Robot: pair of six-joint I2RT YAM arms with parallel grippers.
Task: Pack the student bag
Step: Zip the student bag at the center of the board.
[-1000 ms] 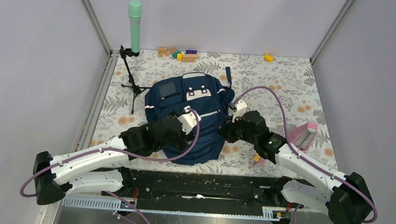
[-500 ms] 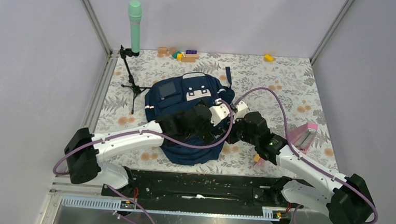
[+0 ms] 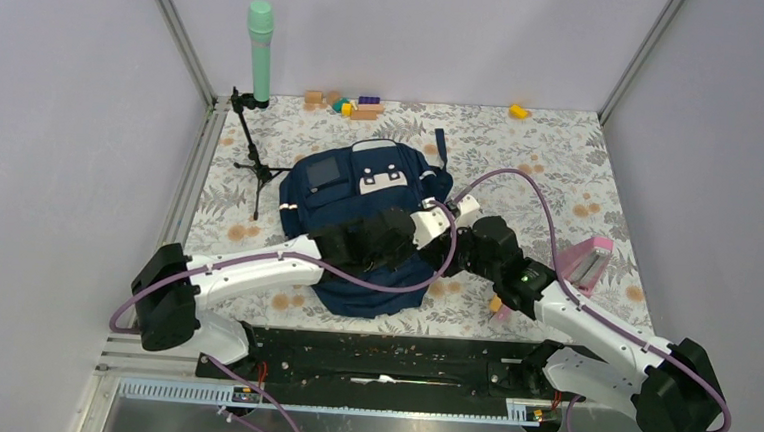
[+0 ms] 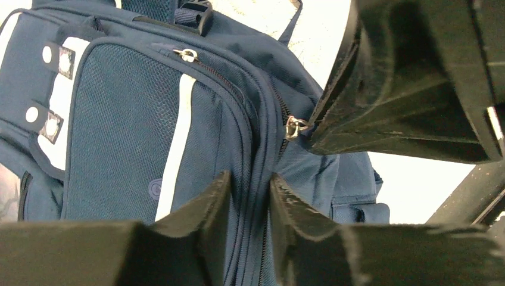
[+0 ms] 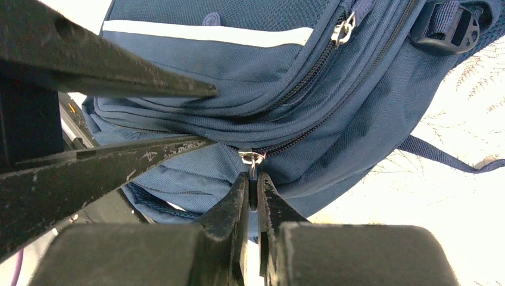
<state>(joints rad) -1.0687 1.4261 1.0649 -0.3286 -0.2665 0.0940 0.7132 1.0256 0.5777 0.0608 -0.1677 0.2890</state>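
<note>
Looks down on a floral-patterned table (image 3: 522, 154), with the student bag (image 3: 360, 190) lying flat near its middle, front pocket up, long axis running from the far side toward the near edge with a slight slant, top end farthest away. Shows the left arm (image 3: 255, 263) stretched across the bag from the near left and the right arm (image 3: 572, 313) coming in from the near right, the two meeting almost tip to tip over the bag's right flank. Finds the left gripper (image 4: 250, 185) narrowed to a slim gap around a raised ridge of navy fabric beside the main zip, apparently nipping that ridge and bracing the bag. Finds the right gripper (image 5: 253, 182) pressed together on the small metal zipper pull (image 5: 252, 159), just beside the left gripper's tips. Places the zip track (image 5: 333, 113) leading away from the right gripper along the curved side of the bag toward its top. Suggests, as a judgement only, a draw along that track, away from the left gripper's hold, as the likely way into the main compartment for packing. Gives no clear view of any gap in the zip
</note>
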